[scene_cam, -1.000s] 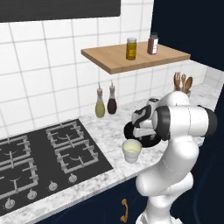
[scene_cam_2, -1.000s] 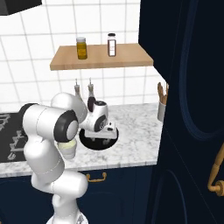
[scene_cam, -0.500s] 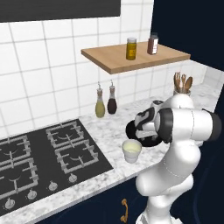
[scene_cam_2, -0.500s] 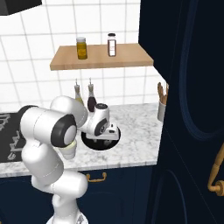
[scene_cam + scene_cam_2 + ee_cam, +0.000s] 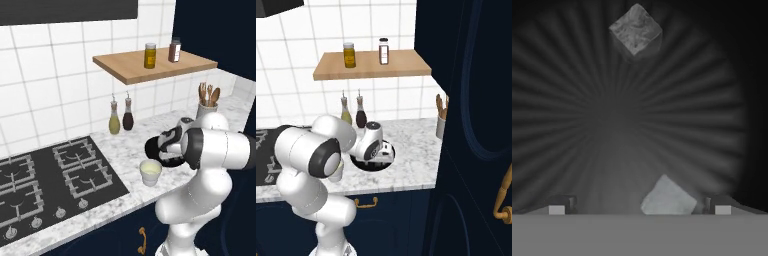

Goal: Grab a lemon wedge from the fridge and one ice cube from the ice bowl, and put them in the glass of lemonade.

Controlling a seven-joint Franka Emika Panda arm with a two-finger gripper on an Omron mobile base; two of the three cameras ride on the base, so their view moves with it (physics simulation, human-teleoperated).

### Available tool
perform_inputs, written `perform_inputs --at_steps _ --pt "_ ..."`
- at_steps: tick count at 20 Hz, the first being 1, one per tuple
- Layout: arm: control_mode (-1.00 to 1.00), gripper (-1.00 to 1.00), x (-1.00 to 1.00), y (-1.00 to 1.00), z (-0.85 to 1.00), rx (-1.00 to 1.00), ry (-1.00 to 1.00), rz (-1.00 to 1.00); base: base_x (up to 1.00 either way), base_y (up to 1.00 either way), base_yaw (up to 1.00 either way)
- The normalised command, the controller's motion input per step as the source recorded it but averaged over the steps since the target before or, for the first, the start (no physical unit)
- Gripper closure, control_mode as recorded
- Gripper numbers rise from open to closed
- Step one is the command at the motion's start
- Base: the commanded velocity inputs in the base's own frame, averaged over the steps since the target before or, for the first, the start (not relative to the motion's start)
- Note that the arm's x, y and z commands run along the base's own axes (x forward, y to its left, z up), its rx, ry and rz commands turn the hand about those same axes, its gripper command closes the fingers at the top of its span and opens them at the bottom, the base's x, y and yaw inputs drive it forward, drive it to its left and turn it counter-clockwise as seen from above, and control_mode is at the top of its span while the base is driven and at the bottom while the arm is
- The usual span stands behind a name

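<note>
My gripper (image 5: pixel 639 205) is open and points down into the black ribbed ice bowl (image 5: pixel 390 159). One grey ice cube (image 5: pixel 668 198) lies between my fingertips (image 5: pixel 721 205), nearer the right one, and I cannot tell if it touches either. A second ice cube (image 5: pixel 636 29) rests farther across the bowl. In the left base view the hand (image 5: pixel 169 146) hangs over the ice bowl (image 5: pixel 151 148), just behind the glass of lemonade (image 5: pixel 150 172), which stands near the counter's front edge. The lemon wedge and the fridge are out of view.
A black gas hob (image 5: pixel 45 175) fills the counter's left part. Two bottles (image 5: pixel 121 117) stand at the tiled wall under a wooden shelf (image 5: pixel 150 67) with two jars. A grey utensil pot (image 5: pixel 207 104) is at the right, beside a tall navy cupboard (image 5: pixel 471 125).
The hand has sunk a little lower into the ice bowl and shifted slightly right. Its jaws have stayed open; the glass has not moved.
</note>
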Motion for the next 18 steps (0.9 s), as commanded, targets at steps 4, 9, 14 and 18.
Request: perform_inputs --at_steps 4,9,14,18 --pt "-1.0 -1.0 0.04 0.0 -0.1 0.0 0.0 0.0 0.0 0.0 0.0" --pt "-1.0 -1.0 0.0 0.0 -0.12 0.0 0.0 0.0 0.0 0.0 0.0" --pt "-1.0 -1.0 0.0 0.17 -0.39 0.0 0.0 0.0 0.0 0.0 0.0" --pt "-1.0 -1.0 -0.04 0.42 -0.17 0.0 0.0 0.02 0.0 0.0 0.0"
